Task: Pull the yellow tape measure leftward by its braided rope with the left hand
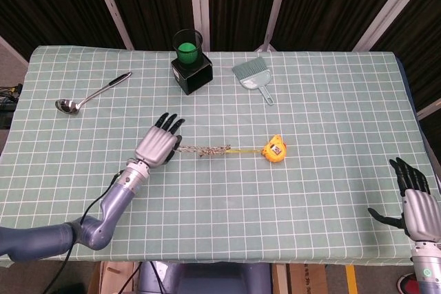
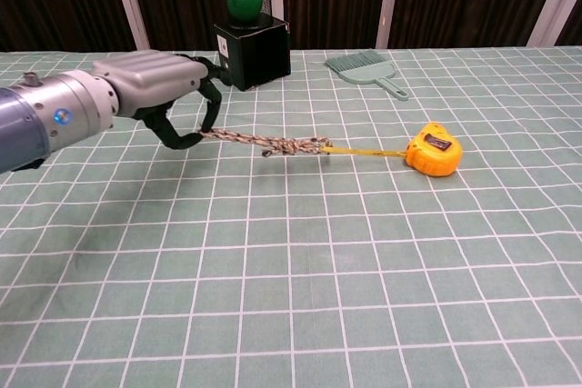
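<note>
The left hand pinched the near end of the braided rope between thumb and a finger, its other fingers spread above the desk. The rope ran taut off to the hand's right, joined to a short length of yellow blade and the yellow tape measure, which lay on the desk well apart from the hand. The right hand hung at the desk's near right corner, fingers apart, holding nothing.
</note>
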Tool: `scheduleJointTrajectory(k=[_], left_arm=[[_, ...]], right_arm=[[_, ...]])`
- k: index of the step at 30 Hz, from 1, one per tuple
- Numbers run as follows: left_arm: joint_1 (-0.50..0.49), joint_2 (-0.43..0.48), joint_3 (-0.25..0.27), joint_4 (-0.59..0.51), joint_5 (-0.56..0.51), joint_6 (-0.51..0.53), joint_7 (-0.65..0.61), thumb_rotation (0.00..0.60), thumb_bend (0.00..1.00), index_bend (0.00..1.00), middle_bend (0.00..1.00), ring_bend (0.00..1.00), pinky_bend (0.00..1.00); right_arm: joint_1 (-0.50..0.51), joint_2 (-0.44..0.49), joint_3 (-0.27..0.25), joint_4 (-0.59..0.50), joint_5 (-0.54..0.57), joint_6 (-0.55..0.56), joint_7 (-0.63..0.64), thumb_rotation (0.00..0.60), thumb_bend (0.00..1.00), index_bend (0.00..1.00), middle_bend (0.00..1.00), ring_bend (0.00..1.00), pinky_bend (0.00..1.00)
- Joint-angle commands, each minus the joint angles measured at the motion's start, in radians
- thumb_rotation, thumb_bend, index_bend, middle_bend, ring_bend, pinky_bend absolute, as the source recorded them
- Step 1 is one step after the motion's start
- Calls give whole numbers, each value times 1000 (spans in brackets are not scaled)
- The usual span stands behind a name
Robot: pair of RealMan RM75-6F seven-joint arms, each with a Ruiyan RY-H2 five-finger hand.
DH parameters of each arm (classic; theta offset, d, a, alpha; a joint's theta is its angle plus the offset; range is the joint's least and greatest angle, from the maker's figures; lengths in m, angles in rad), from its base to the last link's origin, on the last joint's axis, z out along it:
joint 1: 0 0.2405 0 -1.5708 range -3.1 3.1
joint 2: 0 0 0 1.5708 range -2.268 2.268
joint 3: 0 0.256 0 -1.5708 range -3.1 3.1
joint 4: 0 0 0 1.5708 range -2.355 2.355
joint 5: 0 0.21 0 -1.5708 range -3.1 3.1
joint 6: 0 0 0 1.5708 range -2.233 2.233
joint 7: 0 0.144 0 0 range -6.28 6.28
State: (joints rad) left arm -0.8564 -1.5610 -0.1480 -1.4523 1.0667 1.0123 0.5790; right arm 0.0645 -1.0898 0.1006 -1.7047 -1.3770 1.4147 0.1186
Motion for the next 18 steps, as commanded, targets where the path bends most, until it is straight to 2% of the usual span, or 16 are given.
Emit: scheduleJointTrajectory(k=[1,10,18], left_arm=[[46,59,22,-38,36,46,-34,600,526,570,87,0,0],[161,207,73,-100,114,136,-132,600,527,570,89,0,0],[264,320,106,-91,157,205,-227,600,527,570,90,0,0]], right_arm=[[-1,-1,-1,0,-4,3,-5,600,122,0,0,0,0],[-3,-5,-3,1,-13,15,-24,600,122,0,0,0,0],[-6,-6,-5,0,-21,25,-34,600,122,0,0,0,0]])
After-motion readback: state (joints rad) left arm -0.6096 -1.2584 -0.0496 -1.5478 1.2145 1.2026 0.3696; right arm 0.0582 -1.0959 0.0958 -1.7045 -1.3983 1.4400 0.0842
